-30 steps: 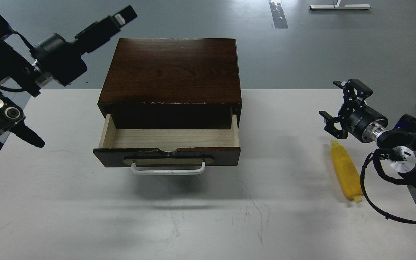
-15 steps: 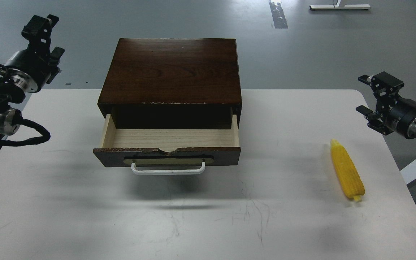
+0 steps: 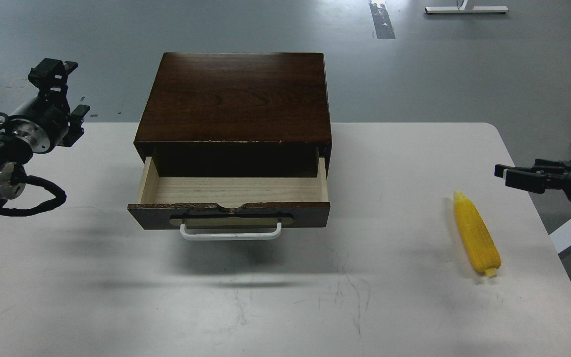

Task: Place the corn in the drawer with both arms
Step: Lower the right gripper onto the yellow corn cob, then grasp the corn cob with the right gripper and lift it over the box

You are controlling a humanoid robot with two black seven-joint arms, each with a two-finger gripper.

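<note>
The corn (image 3: 476, 234), a long bright yellow cob, lies on the white table (image 3: 389, 297) at the right, tapered end pointing away from me. The drawer (image 3: 233, 191) of the dark wooden cabinet (image 3: 236, 96) is pulled out, and its pale inside holds nothing. Its white bar handle (image 3: 231, 234) faces me. My left gripper (image 3: 65, 89) is open and empty, raised at the table's far left edge, well left of the cabinet. My right gripper (image 3: 518, 176) is seen side-on at the right edge, above and right of the corn's tip. It is empty and its fingers look apart.
The cabinet stands at the back middle of the table and overhangs the far edge. The table's rounded right edge runs just right of the corn. A black cable loop (image 3: 42, 201) hangs from my left arm over the table's left side.
My right gripper has drawn back to the right, away from the corn, and turned side-on. My left arm has swung back from the cabinet and lowered a good way. The corn and drawer have not moved.
</note>
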